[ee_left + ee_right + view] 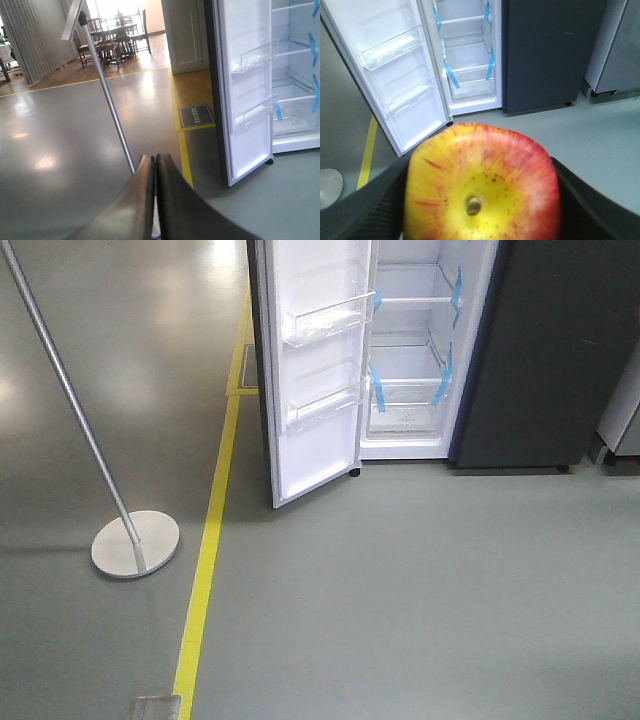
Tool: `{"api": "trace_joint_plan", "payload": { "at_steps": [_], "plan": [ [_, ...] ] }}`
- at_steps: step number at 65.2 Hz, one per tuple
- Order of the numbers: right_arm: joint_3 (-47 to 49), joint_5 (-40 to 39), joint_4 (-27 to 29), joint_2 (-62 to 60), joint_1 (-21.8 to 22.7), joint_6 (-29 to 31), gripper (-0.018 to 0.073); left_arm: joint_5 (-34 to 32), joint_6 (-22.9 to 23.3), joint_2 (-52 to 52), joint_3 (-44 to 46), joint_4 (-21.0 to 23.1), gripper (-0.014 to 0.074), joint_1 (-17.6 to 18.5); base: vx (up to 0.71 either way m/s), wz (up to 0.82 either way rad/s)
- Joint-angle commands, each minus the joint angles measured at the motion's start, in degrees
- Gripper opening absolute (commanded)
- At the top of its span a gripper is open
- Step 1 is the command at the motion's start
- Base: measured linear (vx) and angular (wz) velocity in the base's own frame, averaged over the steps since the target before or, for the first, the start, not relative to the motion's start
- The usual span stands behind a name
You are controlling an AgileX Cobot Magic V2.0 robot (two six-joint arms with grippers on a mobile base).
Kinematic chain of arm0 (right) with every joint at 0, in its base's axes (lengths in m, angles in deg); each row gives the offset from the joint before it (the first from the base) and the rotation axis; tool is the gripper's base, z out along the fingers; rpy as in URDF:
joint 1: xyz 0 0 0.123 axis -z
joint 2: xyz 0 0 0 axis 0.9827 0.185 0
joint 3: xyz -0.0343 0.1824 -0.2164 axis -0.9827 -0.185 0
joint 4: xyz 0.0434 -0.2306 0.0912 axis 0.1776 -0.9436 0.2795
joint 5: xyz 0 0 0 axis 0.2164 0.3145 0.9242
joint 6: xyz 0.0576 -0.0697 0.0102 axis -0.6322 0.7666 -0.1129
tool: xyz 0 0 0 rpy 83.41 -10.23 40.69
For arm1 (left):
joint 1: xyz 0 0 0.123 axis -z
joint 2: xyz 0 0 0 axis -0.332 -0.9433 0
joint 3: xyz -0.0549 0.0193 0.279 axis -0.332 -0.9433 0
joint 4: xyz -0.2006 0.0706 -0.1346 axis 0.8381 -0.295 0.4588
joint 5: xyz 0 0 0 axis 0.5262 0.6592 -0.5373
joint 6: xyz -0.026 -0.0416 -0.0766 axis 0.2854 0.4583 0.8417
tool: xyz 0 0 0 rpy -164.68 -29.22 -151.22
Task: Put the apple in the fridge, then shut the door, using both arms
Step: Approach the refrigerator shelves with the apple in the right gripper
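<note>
Grey-green polished floor (400, 590), a yellow line (205, 560) running along it toward the fridge. A light stand (135, 543) with a round base sits left of the line, its pole leaning up and away to the left. Fridge (540, 350): dark grey outside, white inside, left compartment exposed, glass shelves (410, 300) edged with blue tape (443, 375). Nothing on the shelves that I can see. Door (315, 440) swung wide toward the room, white inner face showing, two clear bins (325, 320) on it, both bare. Seen from the left wrist: a dark floor plate (196, 116) on the yellow patch beside the fridge, and a dining table with chairs (112, 35) far back in bright light. Left claw (155, 165) clenched, its two dark fingers pressed together with nothing between them, well short of the door. Right claw (482, 210) grasps the apple (480, 175), red with a yellow blossom end turned to the camera; black fingers (365, 205) press on both its sides. Apple held out in front of the fridge, well apart from it, not inside.
</note>
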Motion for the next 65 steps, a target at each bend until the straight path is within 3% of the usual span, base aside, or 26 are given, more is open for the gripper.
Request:
{"api": "trace_joint_plan", "payload": {
  "at_steps": [1,65],
  "plan": [
    [1.7,-4.5,-0.7,-1.6,0.2,0.5,0.0221,-4.5,0.4,0.8,1.0,0.0,-0.0006,0.2,0.19,-0.05],
    [1.7,-4.5,-0.7,-1.6,0.2,0.5,0.0221,-4.5,0.4,0.8,1.0,0.0,-0.0006,0.2,0.18,0.01]
  ]
}}
